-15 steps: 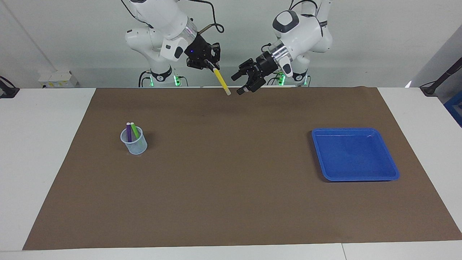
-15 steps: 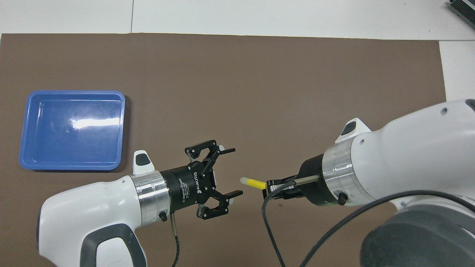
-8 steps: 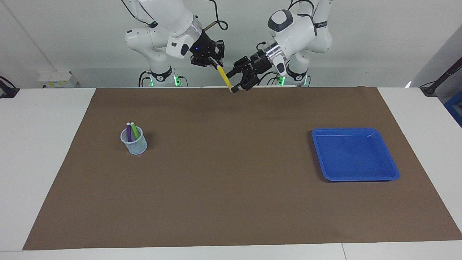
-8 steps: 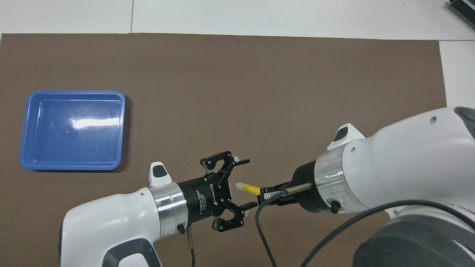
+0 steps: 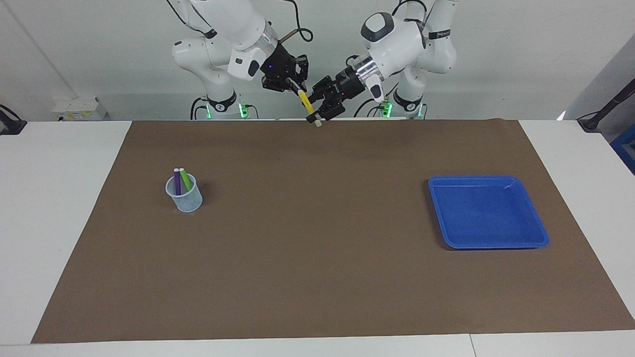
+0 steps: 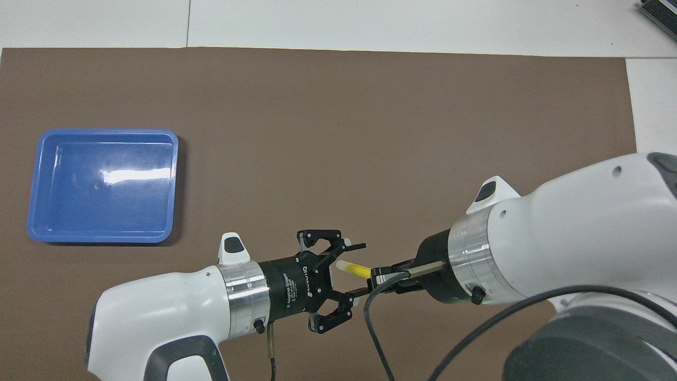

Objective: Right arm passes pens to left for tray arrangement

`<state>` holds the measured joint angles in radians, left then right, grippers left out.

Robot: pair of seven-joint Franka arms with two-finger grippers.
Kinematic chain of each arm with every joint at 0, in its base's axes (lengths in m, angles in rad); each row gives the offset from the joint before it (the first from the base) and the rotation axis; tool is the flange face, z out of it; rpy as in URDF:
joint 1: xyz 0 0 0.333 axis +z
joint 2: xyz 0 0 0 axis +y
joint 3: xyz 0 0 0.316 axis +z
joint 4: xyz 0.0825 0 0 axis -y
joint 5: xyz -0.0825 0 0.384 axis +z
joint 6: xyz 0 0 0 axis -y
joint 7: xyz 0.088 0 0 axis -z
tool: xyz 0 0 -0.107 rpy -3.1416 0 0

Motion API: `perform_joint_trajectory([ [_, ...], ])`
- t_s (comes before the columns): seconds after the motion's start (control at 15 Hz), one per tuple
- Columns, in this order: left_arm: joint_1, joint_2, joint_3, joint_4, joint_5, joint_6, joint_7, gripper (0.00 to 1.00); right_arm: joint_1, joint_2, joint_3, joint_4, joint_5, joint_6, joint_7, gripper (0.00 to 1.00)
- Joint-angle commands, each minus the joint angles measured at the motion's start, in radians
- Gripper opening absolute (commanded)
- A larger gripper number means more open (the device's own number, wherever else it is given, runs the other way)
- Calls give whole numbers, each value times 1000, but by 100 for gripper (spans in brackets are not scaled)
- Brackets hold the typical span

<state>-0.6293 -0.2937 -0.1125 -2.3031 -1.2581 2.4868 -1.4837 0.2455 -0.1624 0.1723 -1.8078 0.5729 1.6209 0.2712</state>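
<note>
You cannot see much of the yellow pen (image 6: 355, 270): from overhead only a short stretch and its pale tip show between the two grippers, the rest hidden by black fingers. In the facing view the pale tip pokes out just under the left gripper (image 5: 316, 112). That gripper's fingertips do not yet press on the pen; its jaws stand partly closed around it, one finger on each side.

A second ago the left gripper hung spread wide and apart from the pen; since then it has slid toward the right arm's end of the table and narrowed about the pale end. The right gripper (image 5: 296, 91) has held its place for the last half second.

The right gripper is clenched on the pen's upper end, the pen slanting down from it toward the left gripper, both up in the air over the edge of the brown mat (image 5: 317, 277) nearest the robots.

The purple pen (image 5: 177, 181) and green pen (image 5: 185, 179) stand in the cup (image 5: 184, 198) toward the right arm's end. The blue tray (image 5: 539, 238) lies toward the left arm's end.
</note>
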Motion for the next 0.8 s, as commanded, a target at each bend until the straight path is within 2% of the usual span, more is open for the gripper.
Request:
perform_joint_trajectory([
  [0.0,22,-16,2,-4,-7,-42,-3,65,1,-28,-2,-30,5,20,14,0],
  [0.13,20,-16,2,-2,-6,-42,-4,62,0,-28,-2,-30,5,20,11,0],
  [0.27,20,-16,-2,-4,-3,-40,0,45,0,-28,-2,-30,5,20,11,0],
  [0.4,20,-16,-4,-4,-1,-42,6,14,0,-26,-2,-30,5,20,8,0],
  [0.47,23,-16,-3,-2,0,-54,8,2,0,-26,-2,-30,5,20,8,0],
  [0.73,22,-24,-4,2,45,-74,3,0,0,-26,-2,-30,5,20,8,0],
])
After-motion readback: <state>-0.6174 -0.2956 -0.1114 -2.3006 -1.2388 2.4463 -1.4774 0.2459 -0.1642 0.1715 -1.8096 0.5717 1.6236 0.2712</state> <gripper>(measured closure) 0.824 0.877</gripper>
